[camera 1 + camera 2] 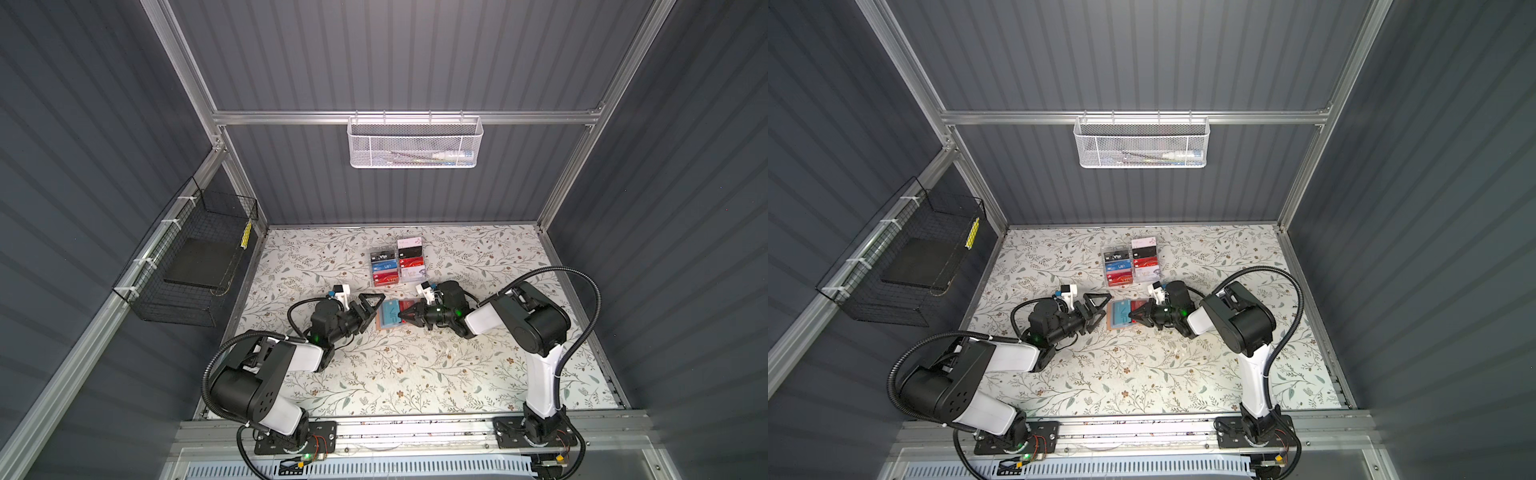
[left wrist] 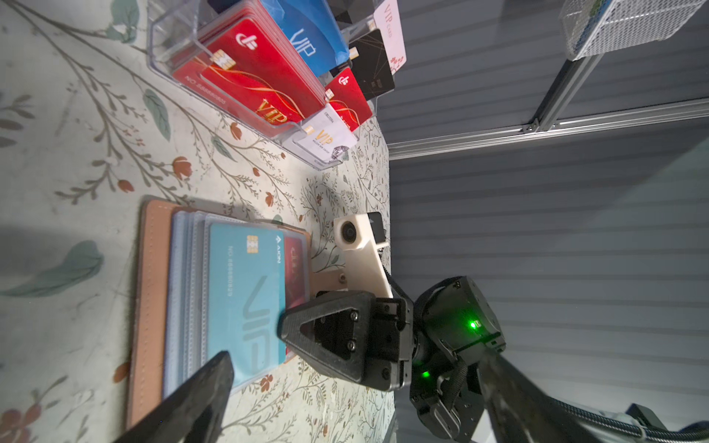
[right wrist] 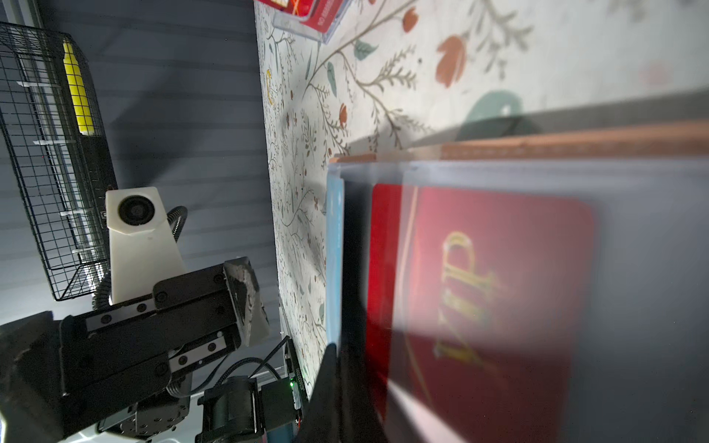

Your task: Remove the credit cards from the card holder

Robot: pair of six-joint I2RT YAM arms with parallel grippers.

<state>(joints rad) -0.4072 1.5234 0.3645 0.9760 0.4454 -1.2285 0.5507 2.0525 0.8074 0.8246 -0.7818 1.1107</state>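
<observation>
The peach card holder (image 1: 381,327) (image 1: 1112,327) lies open on the floral table, mid-way between the arms. A teal credit card (image 1: 388,312) (image 2: 245,291) sits in the sleeve of its left page. Its right page holds a red credit card (image 1: 407,306) (image 3: 479,307) in a sleeve. My right gripper (image 1: 401,316) (image 1: 1132,316) is shut, its tips down on the holder's middle between the two pages. My left gripper (image 1: 371,311) (image 1: 1099,311) stands open just off the holder's left edge, nothing between its fingers (image 2: 199,391).
A clear acrylic rack (image 1: 397,262) (image 2: 161,50) full of VIP cards stands just behind the holder. A white mesh basket (image 1: 415,141) hangs on the back wall. A black wire basket (image 1: 195,257) hangs on the left wall.
</observation>
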